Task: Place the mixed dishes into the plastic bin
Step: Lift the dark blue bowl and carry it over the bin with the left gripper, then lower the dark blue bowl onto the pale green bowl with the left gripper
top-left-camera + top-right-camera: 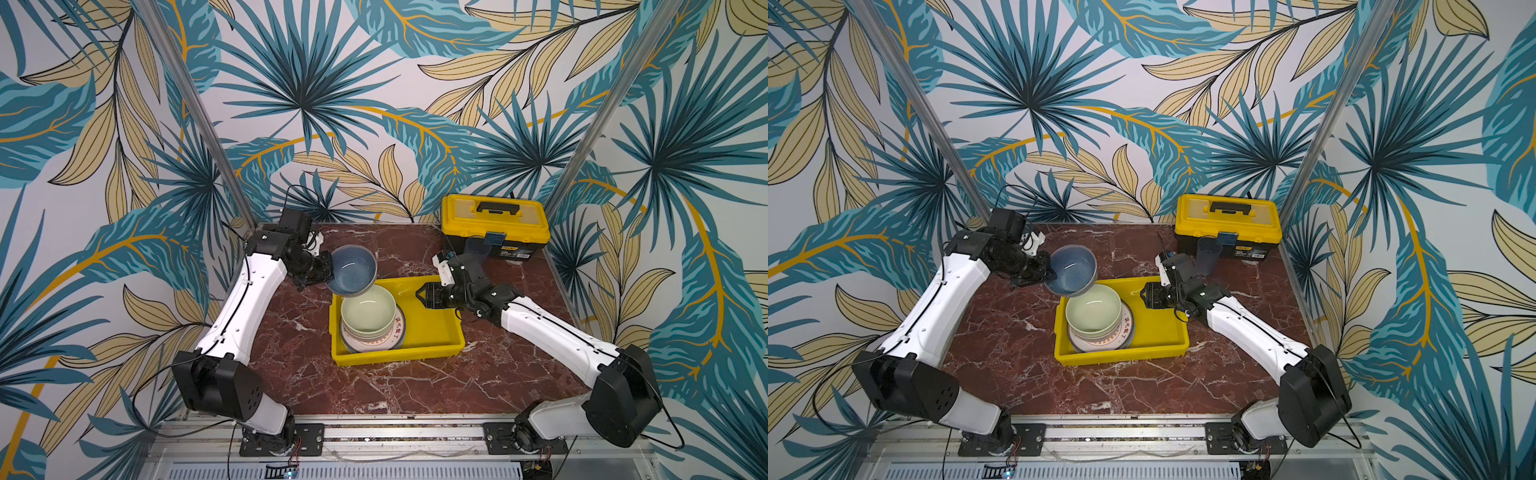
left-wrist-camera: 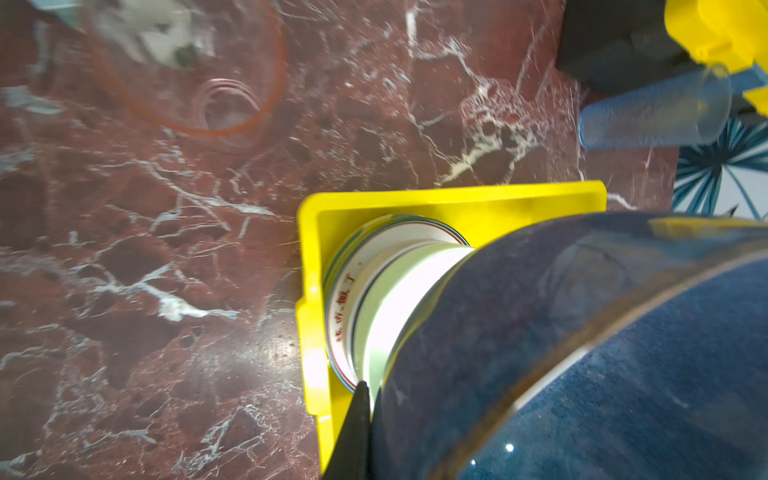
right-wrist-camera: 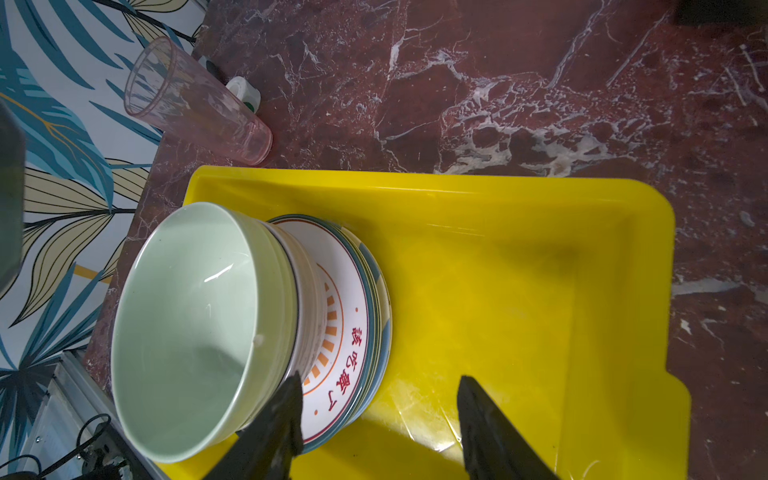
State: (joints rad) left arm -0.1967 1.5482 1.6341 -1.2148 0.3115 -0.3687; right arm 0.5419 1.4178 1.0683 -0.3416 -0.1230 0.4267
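On the red marble tabletop [image 1: 374,386], the shallow yellow plastic bin [image 1: 432,332] holds stacked round plates [image 1: 397,332] under a pale green bowl [image 1: 368,311]; my left claw [image 1: 330,272] pinches a tilted blue-grey bowl [image 1: 353,270] above its far corner, my right claw [image 1: 419,296] spread.

Two white-shelled arms [image 1: 245,307], black joint housings [image 1: 216,382], thin black cables [image 1: 239,305].

Four red Chinese characters [image 3: 345,365] ran along the rim of the white plate [image 3: 355,286] at the left end of the yellow tray [image 3: 519,291]. They stood sideways in the right wrist view and blurred in the left wrist view, so I could not read them for certain. The toolbox [image 1: 494,226] at the far right carried a small yellow label [image 1: 508,248] on its front, its print too small to read.
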